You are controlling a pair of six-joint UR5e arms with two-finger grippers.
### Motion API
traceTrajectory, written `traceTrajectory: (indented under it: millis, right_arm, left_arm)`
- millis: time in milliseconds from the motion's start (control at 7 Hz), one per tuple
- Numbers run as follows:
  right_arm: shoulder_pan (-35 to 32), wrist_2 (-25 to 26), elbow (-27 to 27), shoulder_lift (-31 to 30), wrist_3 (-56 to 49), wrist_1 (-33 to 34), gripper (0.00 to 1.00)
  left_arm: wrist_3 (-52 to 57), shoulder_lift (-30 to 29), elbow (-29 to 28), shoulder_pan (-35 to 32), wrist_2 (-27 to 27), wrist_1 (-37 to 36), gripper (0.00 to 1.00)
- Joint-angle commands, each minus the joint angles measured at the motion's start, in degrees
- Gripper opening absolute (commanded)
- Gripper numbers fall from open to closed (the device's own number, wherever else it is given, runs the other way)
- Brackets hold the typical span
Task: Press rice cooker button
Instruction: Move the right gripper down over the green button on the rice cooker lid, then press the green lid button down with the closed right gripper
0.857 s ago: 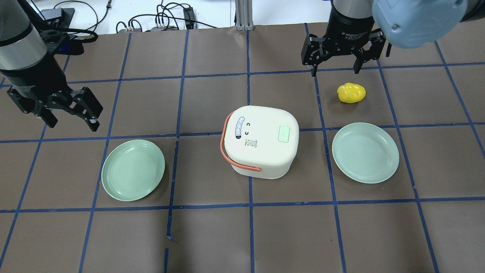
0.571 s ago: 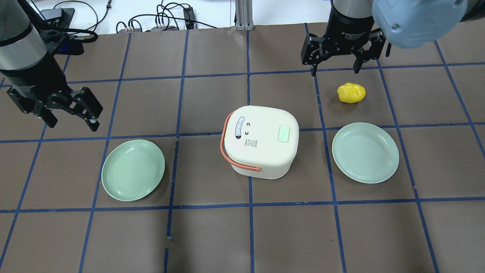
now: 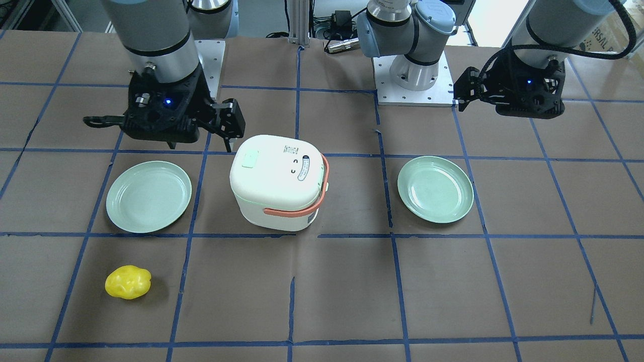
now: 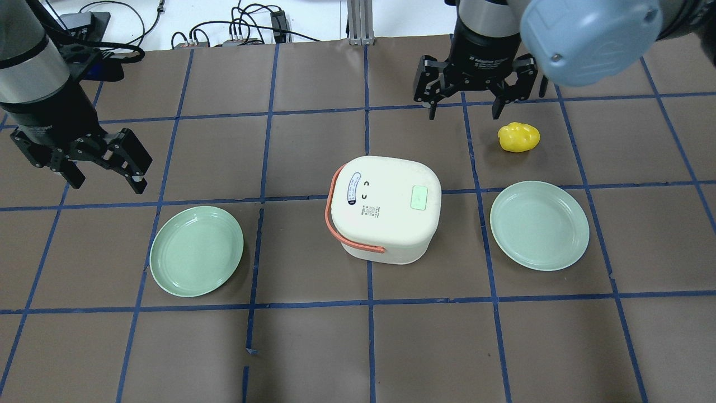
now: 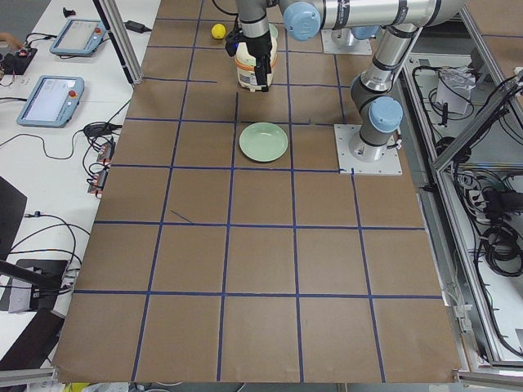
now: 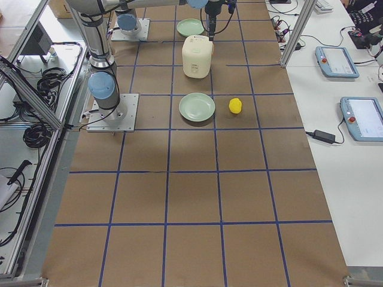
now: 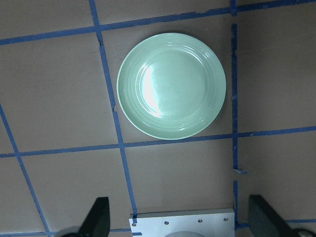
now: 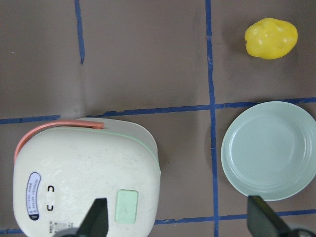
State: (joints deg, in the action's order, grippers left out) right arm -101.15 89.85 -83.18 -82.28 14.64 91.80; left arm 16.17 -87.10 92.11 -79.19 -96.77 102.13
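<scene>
A white rice cooker (image 4: pixel 386 224) stands in the middle of a brown worktop (image 4: pixel 313 347) marked with a grid of blue tape. Its lid is shut, so the inside is hidden. An orange handle (image 4: pixel 327 215) lies folded around one side.

The button (image 4: pixel 419 197), a pale mint-green pad, sits on top of the lid near the edge on the robot's right, with nothing touching it.

A pale green plate lies on either side of the cooker, apart from it. The left plate (image 4: pixel 196 251) and the right plate (image 4: pixel 539 225) each show only a bare surface. A lumpy yellow ball (image 4: pixel 519 137) lies on the worktop beyond the right plate, not on it.

The right gripper (image 4: pixel 463 113) hangs beyond the cooker, jaws spread wide and gripping nothing. The left gripper (image 4: pixel 106 182) hangs beyond the left plate, jaws likewise apart.
</scene>
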Motion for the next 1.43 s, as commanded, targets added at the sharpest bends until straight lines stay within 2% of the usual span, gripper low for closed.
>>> traceTrajectory:
  millis: [0,143,286,429,857,1286]
  right_arm:
    - [-2.7,-0.7,-4.7,-0.3,2.8,3.9,0.79]
    - [-2.9,-3.2,-7.2,-0.7,4.3,3.8,0.29]
    - [-2.8,-7.4,-9.4,-1.4,5.0,3.9,0.08]
    - [-2.9,-7.2,-10.9,-1.9,5.0,3.9,0.05]
    - [-2.8,-6.7,-13.6,-2.3,5.0,4.0,0.04]
    - [-2.8,-6.5,-16.1,-1.5,5.0,7.7,0.05]
  left_arm:
    - [0.0,0.0,0.0,0.0,0.0,0.0,1.0]
    - [0.0,0.0,0.0,0.0,0.0,0.0,1.0]
    - [0.0,0.0,0.0,0.0,0.0,0.0,1.0]
    - [0.0,0.0,0.0,0.0,0.0,0.0,1.0]
    - [0.0,0.0,0.0,0.0,0.0,0.0,1.0]
    - [0.0,0.0,0.0,0.0,0.0,0.0,1.0]
